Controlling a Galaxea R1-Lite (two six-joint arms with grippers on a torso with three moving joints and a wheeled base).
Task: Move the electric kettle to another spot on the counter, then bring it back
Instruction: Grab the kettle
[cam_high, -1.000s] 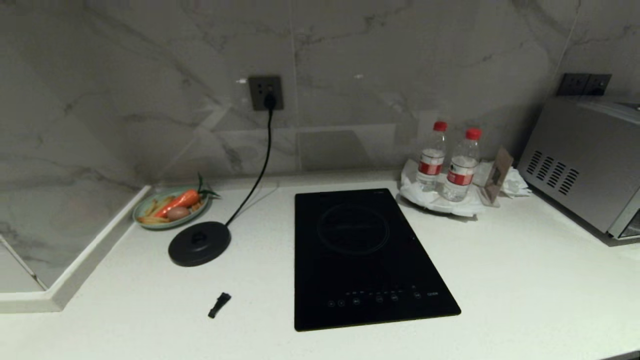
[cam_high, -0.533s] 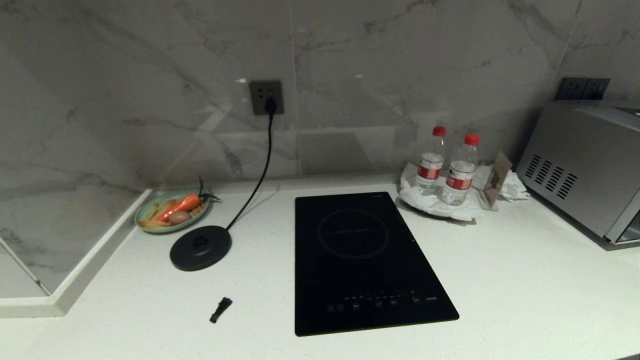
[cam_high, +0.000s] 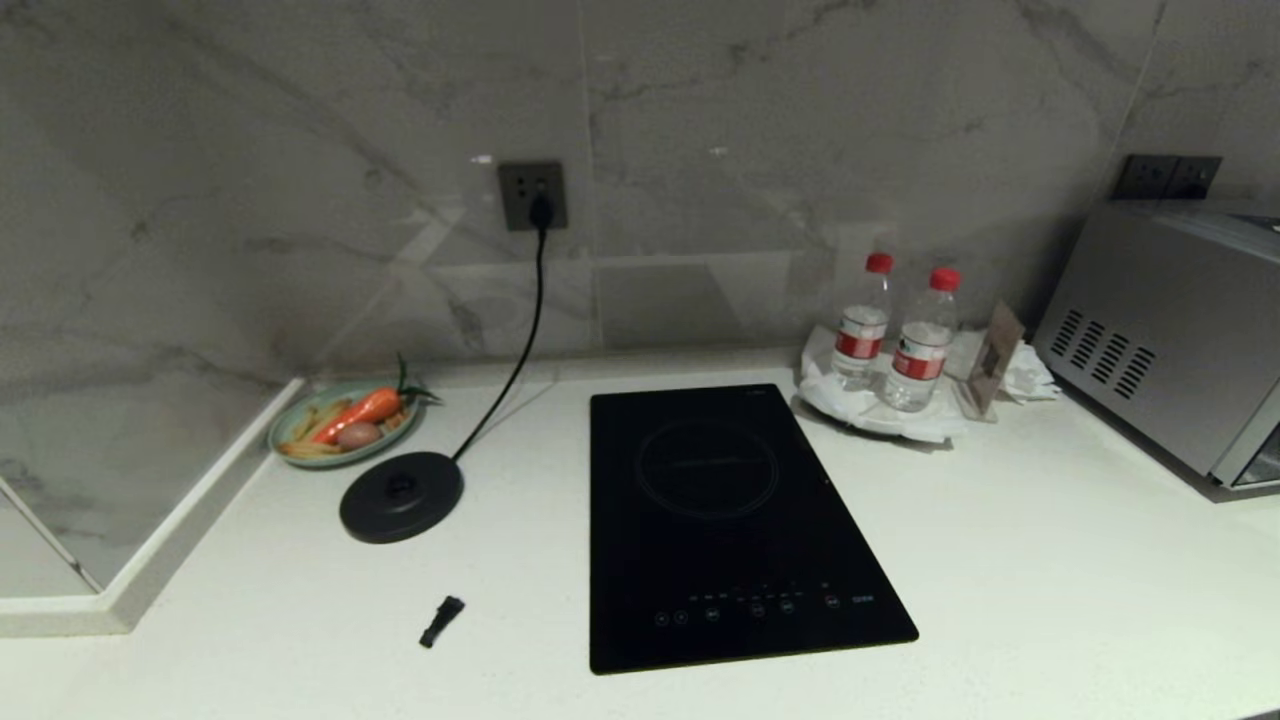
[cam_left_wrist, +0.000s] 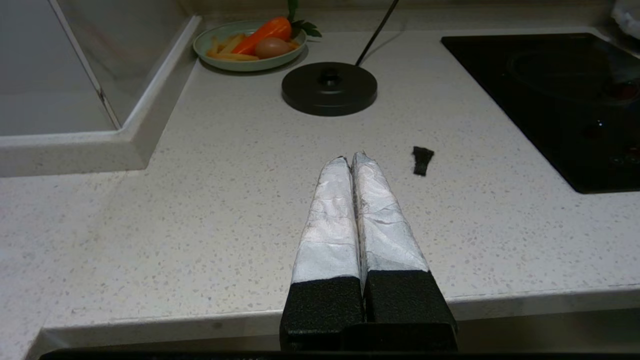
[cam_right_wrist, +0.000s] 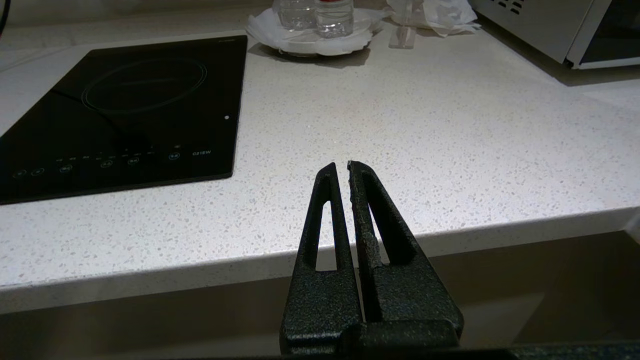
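Counter (cam_high: 1050, 580) speckled matt stone; cooktop (cam_high: 735, 520) glossy black glass.

White speckled counter (cam_high: 1050, 560)

Set on it: round base (cam_high: 401, 497), food plate (cam_high: 345, 423), cooktop (cam_high: 735, 520), bottle tray (cam_high: 875, 408), oven (cam_high: 1165, 330).

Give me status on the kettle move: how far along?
Not started, by the looks: no kettle in any view, only its bare base on the counter. Nothing in hand: left gripper and right gripper both shut and empty at the counter's front edge. Everything remains.
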